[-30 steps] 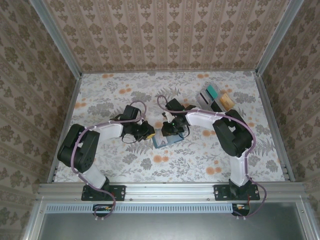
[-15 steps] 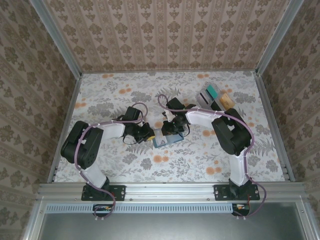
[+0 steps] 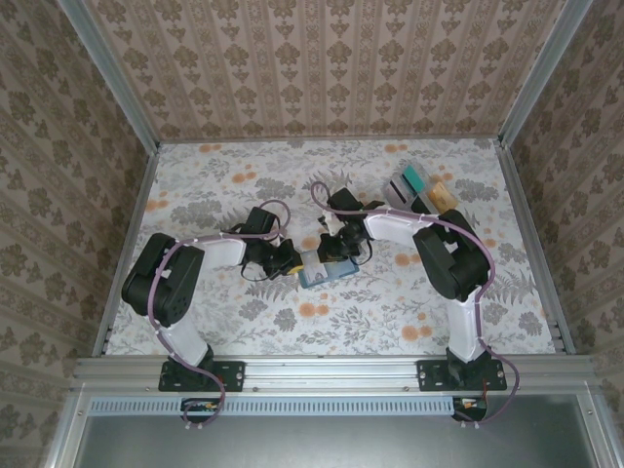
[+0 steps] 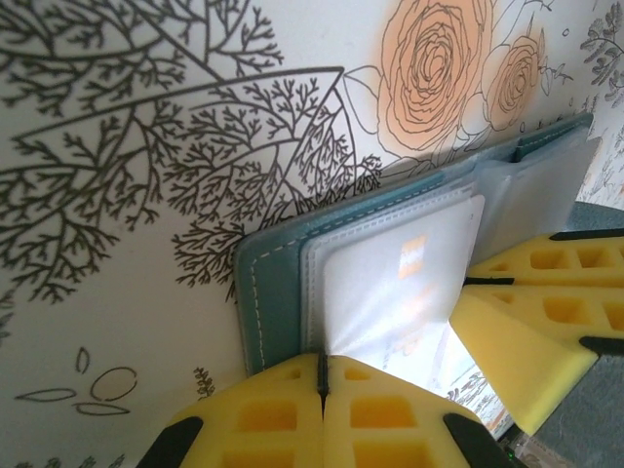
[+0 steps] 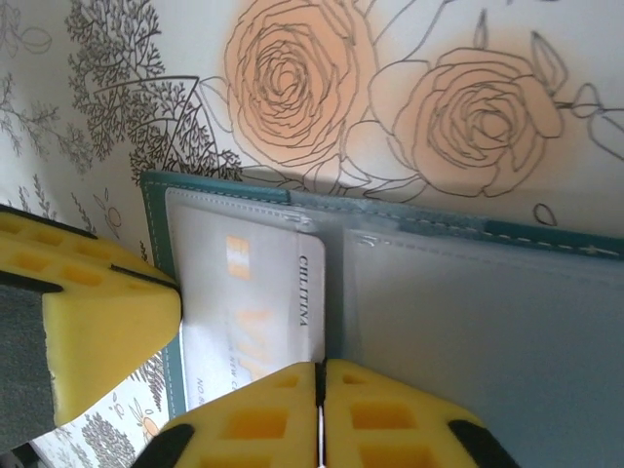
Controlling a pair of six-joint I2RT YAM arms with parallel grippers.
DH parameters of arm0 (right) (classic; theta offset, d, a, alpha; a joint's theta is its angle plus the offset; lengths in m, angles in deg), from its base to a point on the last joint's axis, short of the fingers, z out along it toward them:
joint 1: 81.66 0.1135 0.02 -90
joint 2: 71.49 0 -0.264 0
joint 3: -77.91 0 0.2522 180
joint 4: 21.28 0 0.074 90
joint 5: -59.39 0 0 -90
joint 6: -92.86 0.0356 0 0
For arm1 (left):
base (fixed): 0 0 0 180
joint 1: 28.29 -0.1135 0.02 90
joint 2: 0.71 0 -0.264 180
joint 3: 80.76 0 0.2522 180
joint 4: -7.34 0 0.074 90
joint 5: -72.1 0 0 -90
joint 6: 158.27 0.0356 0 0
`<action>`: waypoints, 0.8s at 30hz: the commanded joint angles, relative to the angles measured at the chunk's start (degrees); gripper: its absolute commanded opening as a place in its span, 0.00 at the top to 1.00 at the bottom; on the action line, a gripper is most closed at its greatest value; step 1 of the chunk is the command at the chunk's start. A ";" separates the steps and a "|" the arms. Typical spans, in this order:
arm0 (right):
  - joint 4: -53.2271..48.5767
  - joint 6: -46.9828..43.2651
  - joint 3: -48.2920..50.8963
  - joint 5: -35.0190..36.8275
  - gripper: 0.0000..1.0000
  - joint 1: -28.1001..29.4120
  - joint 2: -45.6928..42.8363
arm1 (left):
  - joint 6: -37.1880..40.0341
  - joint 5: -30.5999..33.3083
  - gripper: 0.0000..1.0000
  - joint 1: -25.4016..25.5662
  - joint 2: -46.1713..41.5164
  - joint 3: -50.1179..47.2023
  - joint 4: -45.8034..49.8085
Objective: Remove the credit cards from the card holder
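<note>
In the top view the card holder (image 3: 325, 271) lies open and flat on the floral desk (image 3: 224, 185), a little below the middle of the frame, between the two arms. The left hand (image 3: 291, 259) is at its left end and the right hand (image 3: 337, 250) at its upper edge, both low over it and close together.

In the left wrist view the card holder runs from the centre to the upper right, its teal stitched border at the left. A pale credit card (image 4: 390, 292) with a small orange mark sits in the near panel under a cloudy clear sleeve. The left hand's yellow fingers (image 4: 263, 414) are pressed together at the bottom of the frame, right at the edge of that sleeve. I cannot tell whether a thin edge is pinched between them. The right hand's yellow pads enter at the lower right, over the card's far side.

In the right wrist view the same card fills the left panel and the right panel looks blue-grey. The right hand's fingers (image 5: 390, 419) are together at the bottom centre, at the card's lower edge beside the fold. Whether they grip it I cannot tell.

Loose cards (image 3: 419, 188), teal, grey and orange, lie on the desk at the upper right of the top view, well apart from the card holder.
</note>
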 commanded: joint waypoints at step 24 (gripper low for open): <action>3.84 2.16 5.06 -4.90 0.87 -3.23 -3.94 | 4.56 -0.62 0.90 0.80 -2.40 3.86 2.01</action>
